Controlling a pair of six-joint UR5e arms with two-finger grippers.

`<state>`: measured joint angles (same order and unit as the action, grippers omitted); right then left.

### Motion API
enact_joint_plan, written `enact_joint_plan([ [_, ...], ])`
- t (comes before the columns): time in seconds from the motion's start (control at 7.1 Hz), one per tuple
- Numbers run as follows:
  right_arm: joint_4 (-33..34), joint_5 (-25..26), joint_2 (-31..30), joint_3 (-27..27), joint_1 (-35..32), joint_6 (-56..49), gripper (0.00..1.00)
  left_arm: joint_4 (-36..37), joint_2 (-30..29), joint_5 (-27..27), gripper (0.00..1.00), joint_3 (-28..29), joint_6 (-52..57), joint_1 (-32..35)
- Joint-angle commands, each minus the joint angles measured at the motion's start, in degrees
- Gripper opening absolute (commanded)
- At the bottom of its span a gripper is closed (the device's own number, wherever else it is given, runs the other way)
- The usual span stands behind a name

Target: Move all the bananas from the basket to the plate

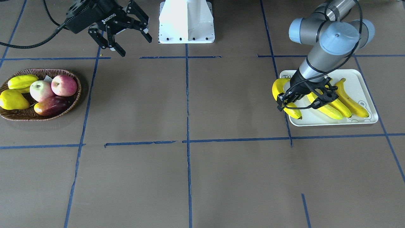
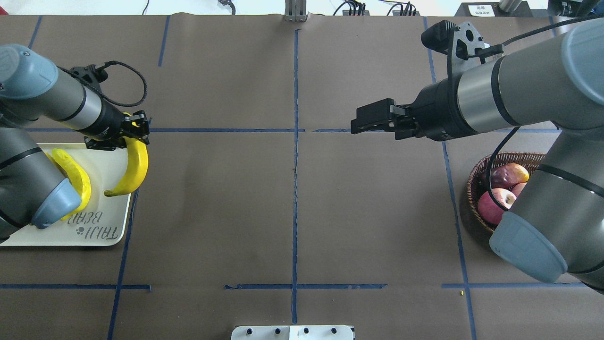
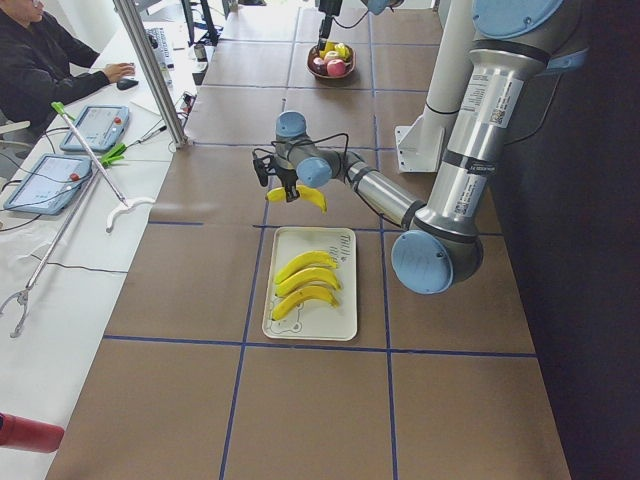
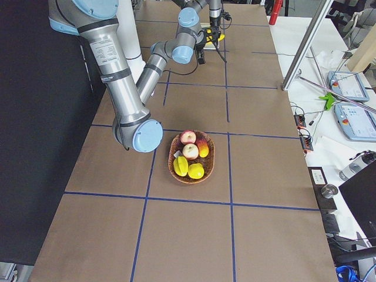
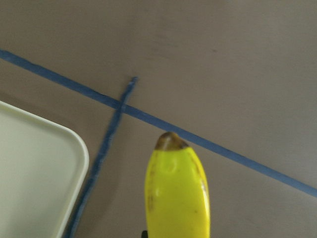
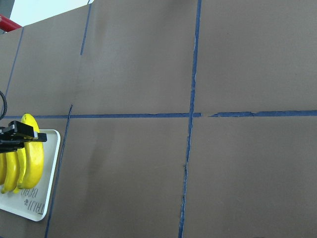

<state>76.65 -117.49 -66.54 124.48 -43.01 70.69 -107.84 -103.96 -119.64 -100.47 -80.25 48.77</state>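
Yellow banana (image 2: 136, 165) number four hangs in your left jaws over the plate (image 2: 115, 215) edge. Three more (image 3: 305, 281) lie on it, basket (image 1: 22, 116) still holds bananas, right jaws wide.

Premises were a robotics laboratory. Two robot arms (image 2: 519, 89) stood on a white pedestal (image 1: 186, 22) at a paper-covered table (image 1: 240, 177) gridded with blue tape (image 1: 187, 95). A side bench (image 3: 60, 250) carried teach pendants (image 3: 95, 127); a person (image 3: 35, 60) sat there, beside an aluminium post (image 3: 150, 75).

Opposed overhead and front views steeply down, end views along the table (image 2: 212, 212), plate (image 2: 101, 163) shared.
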Motion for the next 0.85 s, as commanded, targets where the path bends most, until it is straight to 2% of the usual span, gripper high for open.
enact_joint_plan([
  [0.0,0.4,-0.2,-0.1,-0.3,-0.3,-0.3,1.00,-0.1,4.5,0.4,0.00,1.4,0.9,0.1],
  [0.14,0.4,-0.2,0.0,-0.2,-0.3,-0.3,1.00,-0.3,5.6,0.5,0.07,1.2,0.7,0.1],
  [0.28,0.4,-0.2,0.0,-0.2,-0.5,-0.3,1.00,-0.4,5.9,3.6,0.64,1.3,0.9,0.0],
  [0.42,0.4,-0.2,-0.1,-0.3,-0.8,-0.4,1.00,-0.4,6.2,4.3,0.99,1.1,2.8,0.0],
  [0.7,3.1,-2.6,-2.0,-0.4,-4.3,-4.9,1.00,-0.4,7.3,3.7,1.00,-2.7,4.2,0.3],
])
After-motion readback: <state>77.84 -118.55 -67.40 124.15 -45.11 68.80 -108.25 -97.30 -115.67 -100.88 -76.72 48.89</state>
